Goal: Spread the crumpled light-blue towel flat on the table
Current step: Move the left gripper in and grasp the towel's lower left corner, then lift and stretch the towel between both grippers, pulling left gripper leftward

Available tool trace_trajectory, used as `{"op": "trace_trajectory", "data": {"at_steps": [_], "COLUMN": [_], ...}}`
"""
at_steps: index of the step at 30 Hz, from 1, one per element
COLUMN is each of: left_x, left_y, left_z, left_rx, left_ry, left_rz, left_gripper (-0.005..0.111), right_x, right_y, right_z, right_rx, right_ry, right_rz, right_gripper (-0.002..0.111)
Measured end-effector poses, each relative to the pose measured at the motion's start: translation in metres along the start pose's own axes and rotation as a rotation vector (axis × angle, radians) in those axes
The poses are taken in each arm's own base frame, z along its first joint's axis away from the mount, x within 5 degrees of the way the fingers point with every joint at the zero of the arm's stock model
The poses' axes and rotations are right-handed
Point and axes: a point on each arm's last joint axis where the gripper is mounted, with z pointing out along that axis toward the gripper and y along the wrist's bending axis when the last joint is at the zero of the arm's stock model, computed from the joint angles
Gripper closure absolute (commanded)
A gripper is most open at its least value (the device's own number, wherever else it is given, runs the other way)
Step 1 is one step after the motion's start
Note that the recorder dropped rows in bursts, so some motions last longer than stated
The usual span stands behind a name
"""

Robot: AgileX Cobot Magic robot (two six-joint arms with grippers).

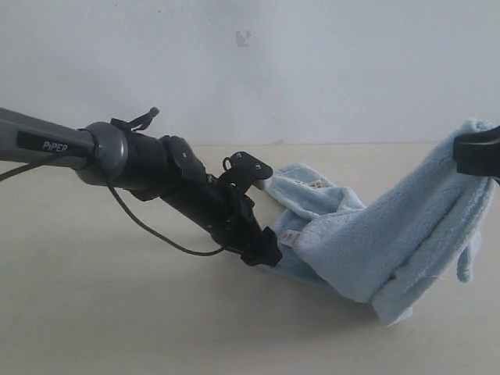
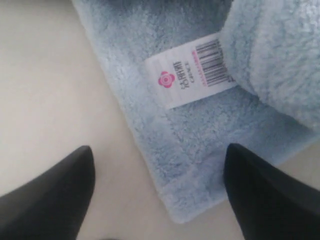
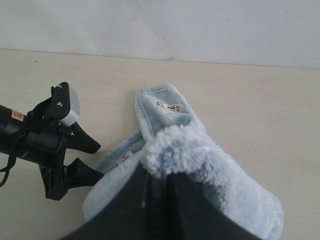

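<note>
The light-blue towel (image 1: 375, 234) lies half on the table (image 1: 94, 312), its right end lifted by my right gripper (image 1: 476, 152), which is shut on a bunched fold (image 3: 175, 147). My left gripper (image 1: 262, 250) is low at the towel's near left corner, open. In the left wrist view its two black fingers (image 2: 55, 195) stand wide apart over the hemmed corner (image 2: 195, 200), close to the white barcode label (image 2: 192, 72). Nothing is between them but towel and table below. A second label (image 3: 170, 106) shows on the flat far flap.
A white wall (image 1: 312, 62) rises behind the table's far edge. The left arm's dark body (image 1: 156, 168) and its cable (image 1: 156, 234) stretch across the left half of the table. Bare table lies in front of and left of the towel.
</note>
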Motion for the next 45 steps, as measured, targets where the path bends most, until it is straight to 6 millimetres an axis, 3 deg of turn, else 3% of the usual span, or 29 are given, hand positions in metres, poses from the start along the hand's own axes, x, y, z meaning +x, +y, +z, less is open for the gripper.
{"op": "trace_trajectory", "data": {"at_steps": [5, 13, 20, 26, 30, 33, 39, 45], "left_x": [0.001, 0.001, 0.001, 0.009, 0.017, 0.011, -0.015, -0.014], "left_y": [0.004, -0.010, -0.019, -0.010, -0.002, -0.002, -0.015, -0.035], "left_z": [0.004, 0.011, 0.010, -0.014, -0.037, -0.065, -0.143, -0.210], "left_rx": [-0.041, -0.056, -0.107, -0.213, -0.226, -0.239, -0.301, -0.337], "left_ry": [0.021, 0.096, 0.182, 0.386, 0.482, 0.486, 0.366, 0.291], "left_rz": [0.022, 0.119, 0.228, 0.244, 0.196, 0.167, 0.132, 0.110], "left_gripper": [0.044, 0.103, 0.103, 0.103, 0.103, 0.103, 0.103, 0.103], "right_x": [0.000, 0.000, 0.000, -0.001, -0.001, -0.001, -0.001, -0.003], "right_y": [0.000, 0.000, 0.000, -0.001, -0.002, -0.003, -0.003, -0.007], "right_z": [0.000, 0.000, 0.000, 0.000, 0.000, 0.000, 0.000, 0.000], "right_rx": [0.000, 0.000, 0.005, 0.011, 0.023, 0.029, 0.038, 0.073], "right_ry": [0.000, 0.000, -0.005, -0.010, -0.011, -0.011, -0.013, -0.035], "right_rz": [0.002, 0.002, 0.002, 0.002, -0.021, -0.033, -0.050, -0.058], "right_gripper": [0.104, 0.104, 0.104, 0.104, 0.104, 0.104, 0.104, 0.104]}}
